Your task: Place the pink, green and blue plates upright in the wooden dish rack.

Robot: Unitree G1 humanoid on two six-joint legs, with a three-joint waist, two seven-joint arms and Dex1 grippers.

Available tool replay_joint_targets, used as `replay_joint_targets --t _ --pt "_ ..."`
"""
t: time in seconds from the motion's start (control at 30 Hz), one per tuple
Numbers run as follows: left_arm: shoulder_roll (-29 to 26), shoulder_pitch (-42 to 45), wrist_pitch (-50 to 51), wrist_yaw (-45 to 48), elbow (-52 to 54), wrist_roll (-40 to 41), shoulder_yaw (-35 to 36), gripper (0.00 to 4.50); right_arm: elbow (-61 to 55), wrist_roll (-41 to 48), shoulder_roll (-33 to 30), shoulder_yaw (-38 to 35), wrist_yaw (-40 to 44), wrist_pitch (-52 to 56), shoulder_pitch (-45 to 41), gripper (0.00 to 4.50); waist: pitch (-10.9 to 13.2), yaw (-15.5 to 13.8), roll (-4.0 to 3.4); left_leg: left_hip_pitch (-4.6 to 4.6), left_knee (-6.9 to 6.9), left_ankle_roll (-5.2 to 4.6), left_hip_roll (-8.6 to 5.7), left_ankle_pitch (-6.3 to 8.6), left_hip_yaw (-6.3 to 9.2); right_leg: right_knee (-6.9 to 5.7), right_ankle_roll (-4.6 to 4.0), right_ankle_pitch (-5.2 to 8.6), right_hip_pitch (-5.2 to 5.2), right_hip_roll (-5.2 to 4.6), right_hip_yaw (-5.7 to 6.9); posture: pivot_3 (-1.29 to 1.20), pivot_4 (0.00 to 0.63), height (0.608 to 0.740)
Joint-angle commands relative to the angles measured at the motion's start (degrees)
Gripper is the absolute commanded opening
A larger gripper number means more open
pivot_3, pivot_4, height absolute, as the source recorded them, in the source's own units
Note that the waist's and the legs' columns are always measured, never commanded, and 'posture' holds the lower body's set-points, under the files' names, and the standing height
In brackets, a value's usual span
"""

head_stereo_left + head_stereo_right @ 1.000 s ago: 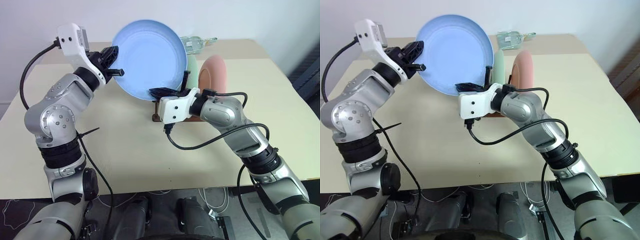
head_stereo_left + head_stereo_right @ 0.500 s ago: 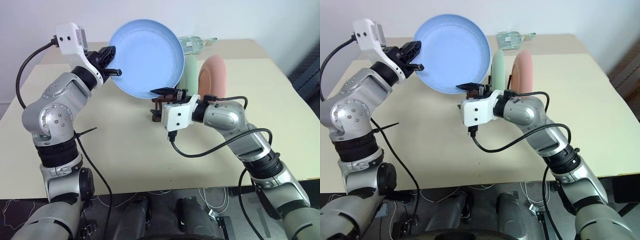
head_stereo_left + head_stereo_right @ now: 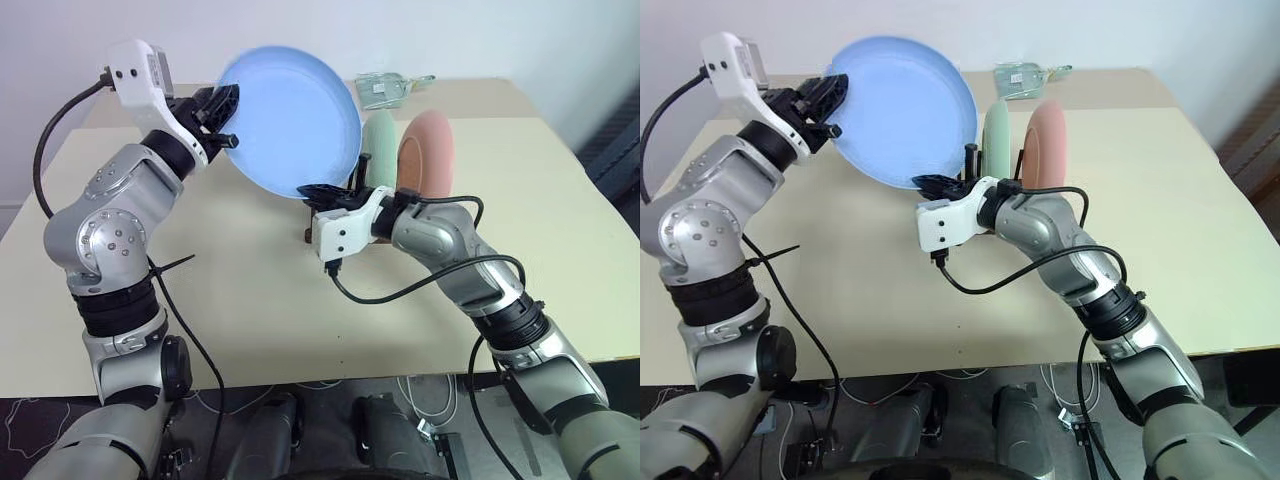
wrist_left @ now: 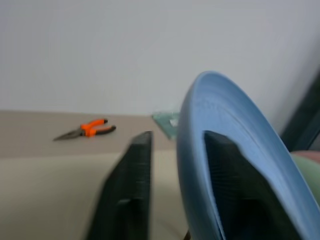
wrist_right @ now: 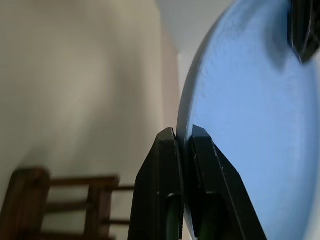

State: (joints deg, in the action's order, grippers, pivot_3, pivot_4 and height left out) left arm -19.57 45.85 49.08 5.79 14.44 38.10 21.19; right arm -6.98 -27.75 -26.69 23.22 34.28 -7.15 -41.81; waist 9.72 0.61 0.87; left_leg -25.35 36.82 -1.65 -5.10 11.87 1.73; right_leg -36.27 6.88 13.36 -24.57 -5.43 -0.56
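Since the earlier frame the left gripper (image 4: 172, 190) has started to open on the blue plate (image 3: 295, 115), passing it to the right gripper (image 5: 182, 145), pinched on its lower rim above the rack (image 5: 75, 207) mid-table, where green plate (image 3: 380, 145) and pink plate (image 3: 428, 150) stand.

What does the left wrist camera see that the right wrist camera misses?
Left wrist view: orange-handled pliers lying on the beige table, and the left gripper with its fingers apart, one on each side of the plate's rim.

Right wrist view: the dark brown wooden dish rack, and the right gripper pinching the plate's edge.

Both: the round light blue plastic plate, held up off the table.
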Motion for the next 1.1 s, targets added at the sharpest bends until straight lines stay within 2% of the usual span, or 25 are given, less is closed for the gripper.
replay_joint_targets --t 0.03,0.13,0.2,0.33,0.43,0.5,0.73,1.1 --pt "-1.14 2.90 -9.64 -3.74 -3.39 -3.83 4.92 3.08 -2.05 4.21 2.66 -4.38 -2.83 -1.14 -1.22 0.00 0.00 0.05 0.00 0.00 0.00 0.02 0.01 -0.01 0.00 0.00 0.00 0.00 -0.01 0.02 0.00 0.00 0.150 0.719" --pt "-5.39 1.57 -17.95 -4.78 -8.66 -11.68 4.24 3.08 -4.21 12.37 7.23 -8.86 -3.62 1.66 -1.04 0.00 0.00 0.29 0.00 0.03 -0.02 0.04 0.03 -0.03 0.00 -0.04 0.00 0.00 -0.01 0.06 -0.01 0.00 0.150 0.719" --pt "-7.04 0.11 -21.68 -3.90 -10.87 -14.19 3.26 3.08 -5.77 17.71 9.92 -11.18 -3.35 4.14 -0.87 0.00 0.01 0.22 -0.03 0.03 -0.09 0.04 0.02 -0.05 -0.03 -0.08 -0.01 0.00 -0.09 0.07 -0.07 0.00 0.150 0.719" --pt "-8.99 -9.46 -27.33 4.66 -10.74 -18.34 -3.40 3.08 -13.52 38.21 17.74 -17.42 -2.66 20.68 0.78 0.00 -0.02 -0.17 0.03 0.05 -0.26 0.05 -0.01 -0.06 0.00 -0.05 -0.01 0.00 -0.09 0.02 -0.09 0.00 0.150 0.719" --pt "-6.98 -18.29 -30.20 9.30 -8.27 -19.25 -7.87 3.08 -17.77 52.90 24.62 -22.79 -8.87 35.84 2.58 0.00 -0.05 -0.12 0.01 0.09 -0.34 0.02 -0.03 -0.03 0.01 -0.05 -0.04 -0.01 -0.06 -0.13 -0.11 0.00 0.150 0.719" --pt "-6.45 -21.54 -31.49 11.18 -7.57 -20.06 -9.81 3.08 -19.35 57.69 26.57 -24.21 -11.54 41.47 3.49 0.00 -0.05 0.02 0.02 0.10 -0.38 -0.29 -0.02 0.16 0.01 -0.03 -0.13 -0.07 -0.09 -0.12 -0.13 0.00 0.150 0.719" --pt "-5.73 -30.84 -33.98 19.43 -6.02 -19.46 -13.21 3.08 -19.94 65.89 29.06 -25.62 -18.71 50.39 6.78 0.00 -0.06 0.42 -0.03 0.09 -0.83 -0.06 0.03 0.00 0.00 -0.12 -0.37 -0.12 -0.61 -0.10 -0.18 0.00 0.150 0.719" --pt "-5.29 -32.27 -33.89 20.86 -6.34 -20.61 -13.48 3.08 -15.48 74.48 29.38 -29.30 -24.77 56.23 5.48 0.00 -0.06 0.21 -0.03 0.09 -0.78 -0.14 0.05 -0.09 -0.01 -0.15 -0.43 -0.15 -0.65 -0.08 -0.15 0.00 0.150 0.719"
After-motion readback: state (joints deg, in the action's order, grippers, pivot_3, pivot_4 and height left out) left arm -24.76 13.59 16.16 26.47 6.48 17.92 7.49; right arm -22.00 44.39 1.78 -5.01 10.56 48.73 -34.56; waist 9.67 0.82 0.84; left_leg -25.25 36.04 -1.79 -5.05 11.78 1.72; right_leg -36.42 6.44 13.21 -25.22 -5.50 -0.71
